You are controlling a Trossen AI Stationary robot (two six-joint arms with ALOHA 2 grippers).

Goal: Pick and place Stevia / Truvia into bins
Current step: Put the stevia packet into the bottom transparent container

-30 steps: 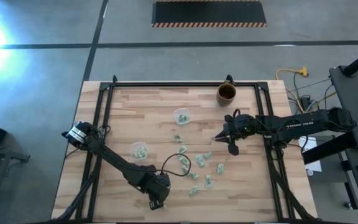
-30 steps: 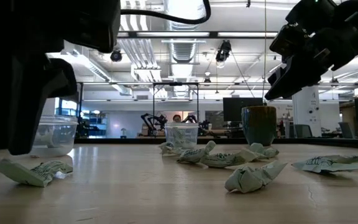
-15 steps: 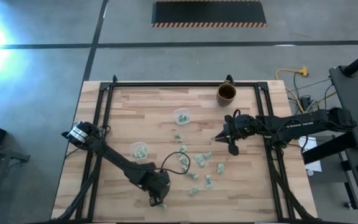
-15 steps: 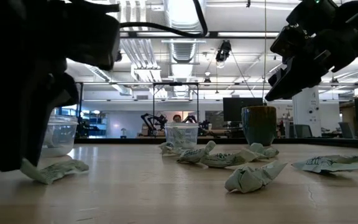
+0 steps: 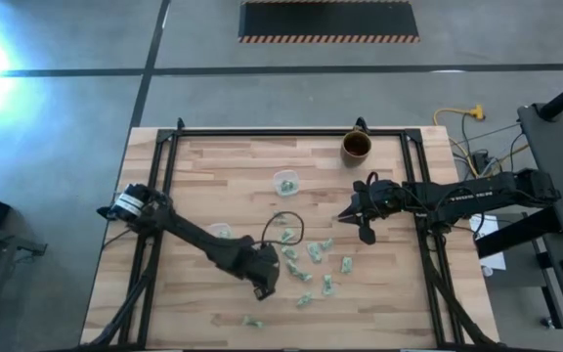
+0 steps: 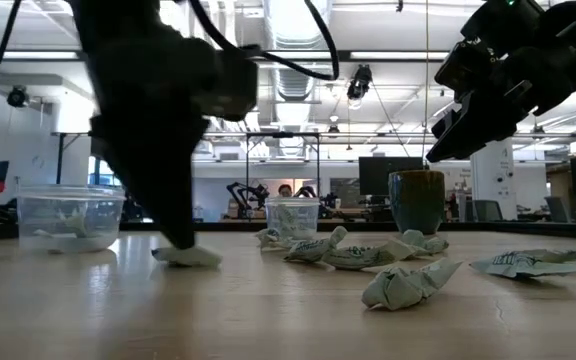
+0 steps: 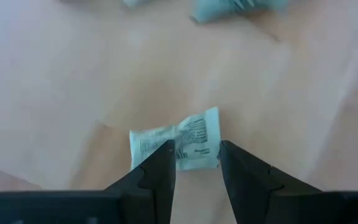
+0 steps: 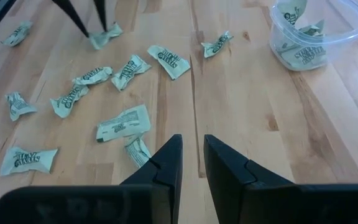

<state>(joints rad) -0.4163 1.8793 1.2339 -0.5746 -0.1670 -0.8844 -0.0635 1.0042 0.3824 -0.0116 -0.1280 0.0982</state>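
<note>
The left gripper (image 5: 266,285) has swung slightly up from near the surface's lower edge, jaws apart astride a sachet (image 7: 176,145), apparently not yet clamped, while the right gripper (image 5: 353,217), nearly closed and empty, waits right of centre.

Both arms are matte black, built of slim jointed links. The left arm (image 5: 198,239) has a silver-white collar near its base and a thin black cable looping above its hand (image 5: 265,284). The right arm (image 5: 457,196) carries pale lettering along its forearm.
</note>
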